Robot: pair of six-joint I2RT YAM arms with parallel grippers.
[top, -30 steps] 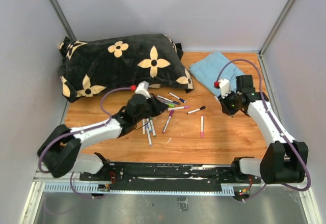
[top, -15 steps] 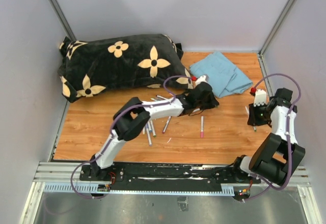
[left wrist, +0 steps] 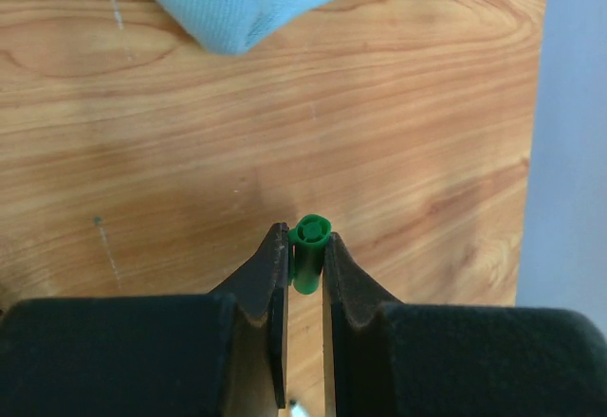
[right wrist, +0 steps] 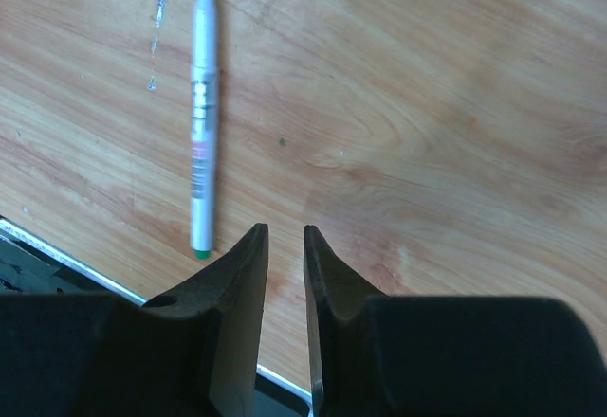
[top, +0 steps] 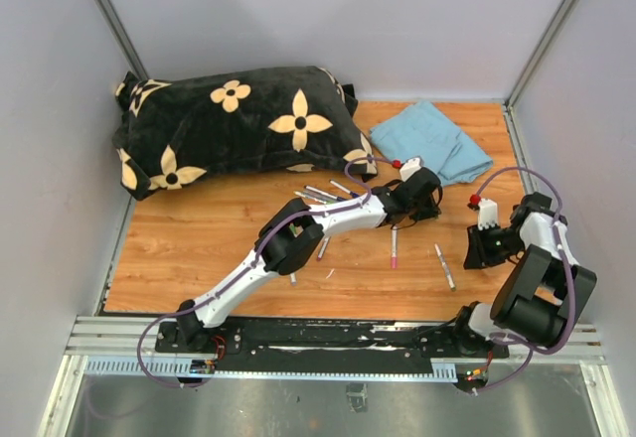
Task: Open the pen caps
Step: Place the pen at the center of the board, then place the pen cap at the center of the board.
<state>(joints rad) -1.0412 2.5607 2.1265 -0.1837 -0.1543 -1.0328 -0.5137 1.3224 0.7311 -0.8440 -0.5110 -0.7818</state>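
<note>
Over the wooden table (top: 179, 228) — left fingers (left wrist: 266, 280) pinch a green cap (left wrist: 309, 239).

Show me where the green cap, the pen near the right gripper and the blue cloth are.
green cap (left wrist: 308, 251): left wrist view, its side wall.
pen (right wrist: 201, 123): right wrist view, mid-barrel.
blue cloth (top: 427, 144): top view, its middle.

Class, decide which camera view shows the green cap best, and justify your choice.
Left wrist: the green cap sits pinched between the left fingers, close and sharp. In top external, the left arm hides it. Right wrist shows only a white pen.
</note>
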